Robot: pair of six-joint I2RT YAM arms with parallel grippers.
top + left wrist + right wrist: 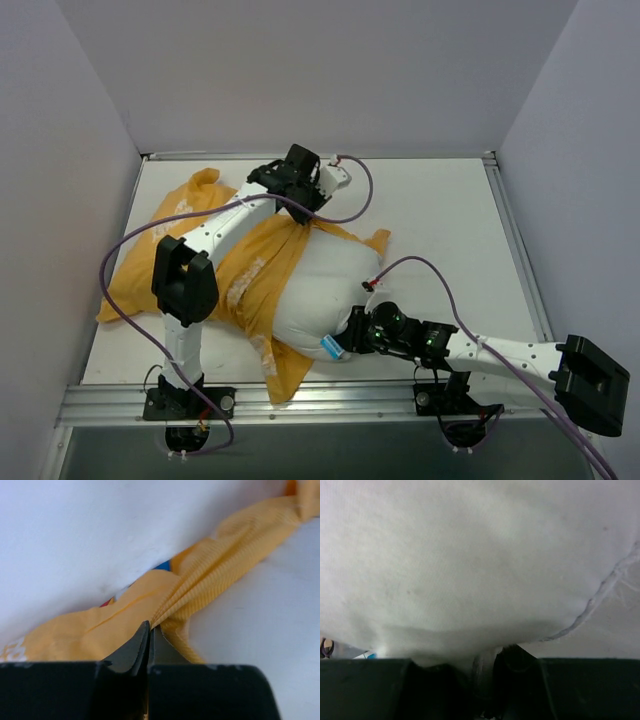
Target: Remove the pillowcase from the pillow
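Note:
The white pillow lies mid-table, its right half bare, with a small blue tag at its near corner. The orange pillowcase is bunched over the pillow's left part and trails left across the table. My left gripper is shut on a gathered fold of the pillowcase at the pillow's far edge. The pillow fills the lower right of the left wrist view. My right gripper is shut on the pillow's near edge beside the tag.
The table is walled at the back and both sides, with a metal rail along the near edge. A loose thread hangs from the pillow seam. Purple cables loop over both arms.

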